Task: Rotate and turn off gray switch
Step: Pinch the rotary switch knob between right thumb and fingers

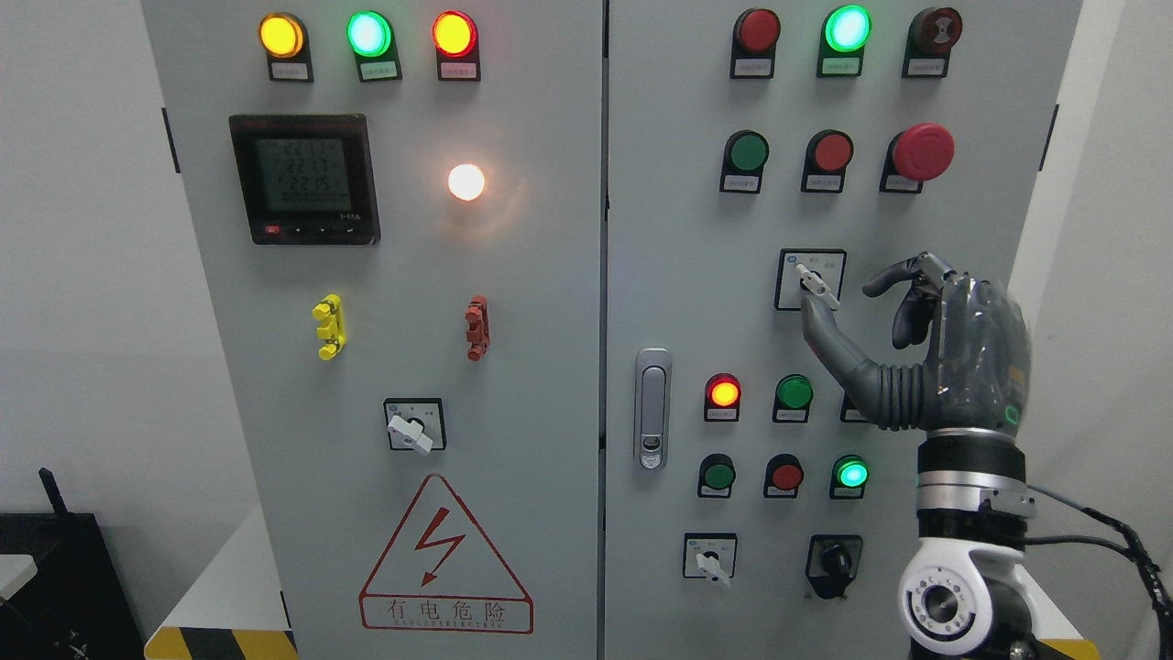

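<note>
The gray rotary switch point(815, 283) sits on a white square plate on the right cabinet door point(678, 275), its small lever slanting from upper left to lower right. My right hand point(841, 298) rises from the lower right and is level with the switch. The thumb tip point(812, 313) touches the lower end of the lever from below. The other fingers point(903, 293) are bent and hang apart to the right of the switch, not closed around it. The left arm is out of view.
Similar gray switches sit at the lower left door point(410, 431) and lower right door point(713, 564), beside a black key switch point(834, 564). A red emergency button point(921, 151), lit lamps and push buttons surround the hand. A door latch point(652, 420) lies left of them.
</note>
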{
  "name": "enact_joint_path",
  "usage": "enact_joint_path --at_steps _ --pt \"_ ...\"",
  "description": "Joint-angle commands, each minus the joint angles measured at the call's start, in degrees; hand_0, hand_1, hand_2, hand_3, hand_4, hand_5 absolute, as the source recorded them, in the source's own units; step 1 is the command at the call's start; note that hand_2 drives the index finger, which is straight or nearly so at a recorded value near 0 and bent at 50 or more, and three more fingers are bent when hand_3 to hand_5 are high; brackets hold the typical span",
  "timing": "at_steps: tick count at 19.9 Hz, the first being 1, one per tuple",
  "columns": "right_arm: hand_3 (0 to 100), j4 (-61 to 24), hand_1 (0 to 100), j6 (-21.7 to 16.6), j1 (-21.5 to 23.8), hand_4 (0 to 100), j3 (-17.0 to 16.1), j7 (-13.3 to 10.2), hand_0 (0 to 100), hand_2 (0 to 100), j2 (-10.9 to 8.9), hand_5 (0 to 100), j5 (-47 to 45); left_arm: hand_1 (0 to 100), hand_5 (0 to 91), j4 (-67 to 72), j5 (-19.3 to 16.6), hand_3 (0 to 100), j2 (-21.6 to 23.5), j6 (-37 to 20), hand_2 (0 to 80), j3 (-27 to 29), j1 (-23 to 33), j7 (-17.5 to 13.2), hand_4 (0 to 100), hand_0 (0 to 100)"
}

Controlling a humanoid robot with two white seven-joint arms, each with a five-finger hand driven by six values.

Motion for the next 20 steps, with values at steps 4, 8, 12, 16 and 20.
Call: enact_joint_path --at_steps 4,8,12,16,20 --pt "100 1.8 42 0.1 -0.5 99 -0.8 0.3 7 57 0.14 100 0.2 39 0.0 0.8 0.0 0 0.0 0.0 0.0 -0.1 0.0 0.0 0 12" --pt "100 2.4 42 0.1 -1.1 99 -0.8 0.3 7 57 0.14 100 0.6 39 0.0 0.8 0.0 0 0.0 0.0 0.0 -0.1 0.0 0.0 0 12" --pt "100 2.9 42 0.1 -1.1 99 -0.8 0.3 7 58 0.05 100 1.8 39 0.0 0.8 0.0 0 0.0 0.0 0.0 -0.1 0.0 -0.1 0 12" --pt "100 3.1 42 0.1 -1.5 99 -0.7 0.3 7 59 0.05 100 1.8 39 0.0 0.8 0.0 0 0.0 0.0 0.0 -0.1 0.0 0.0 0 12" --pt "100 3.5 42 0.1 -1.9 99 -0.7 0.3 7 60 0.05 100 1.8 39 0.0 0.8 0.0 0 0.0 0.0 0.0 -0.1 0.0 0.0 0 12"
